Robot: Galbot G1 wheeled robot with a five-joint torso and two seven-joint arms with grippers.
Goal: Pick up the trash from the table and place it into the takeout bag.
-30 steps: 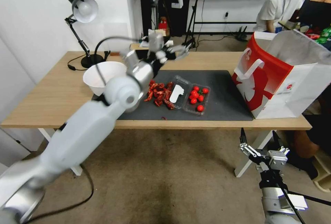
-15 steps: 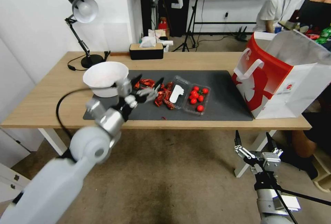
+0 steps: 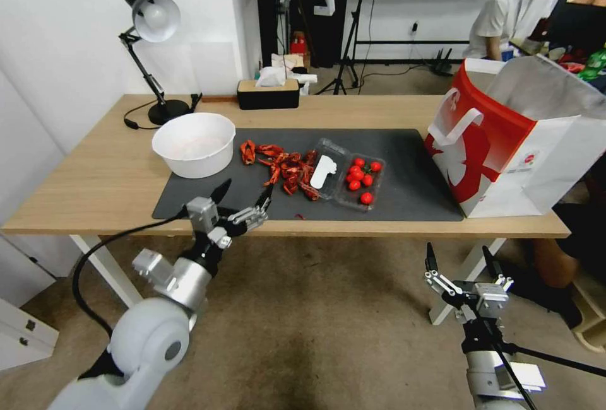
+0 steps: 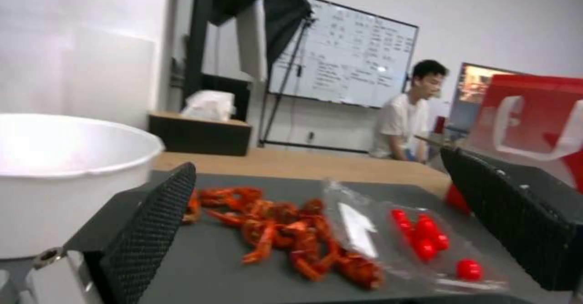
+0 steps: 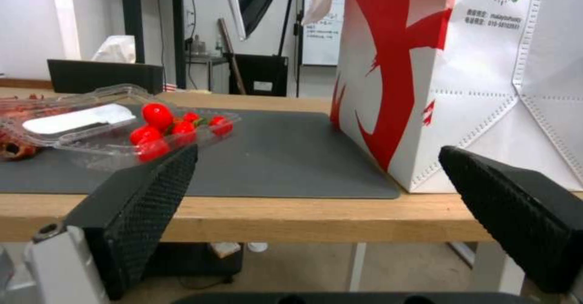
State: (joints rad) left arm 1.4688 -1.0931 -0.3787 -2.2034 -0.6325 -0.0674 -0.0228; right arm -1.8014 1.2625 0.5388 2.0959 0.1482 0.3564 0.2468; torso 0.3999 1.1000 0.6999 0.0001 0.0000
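A black desk lamp (image 3: pixel 151 19) with a round shade stands at the table's far left corner, its cable trailing over the wood; a dark tissue box (image 3: pixel 267 93) with a white tissue poking up sits at the far edge near the middle; behind it, on the floor, a tripod stand (image 3: pixel 353 38) rises before a whiteboard (image 4: pixel 340 63) covered in writing; a white cabinet (image 3: pixel 25 334) stands low on the left, against the wall.

The takeout bag (image 3: pixel 505 145) runs off the head view's right edge, its inside hidden.
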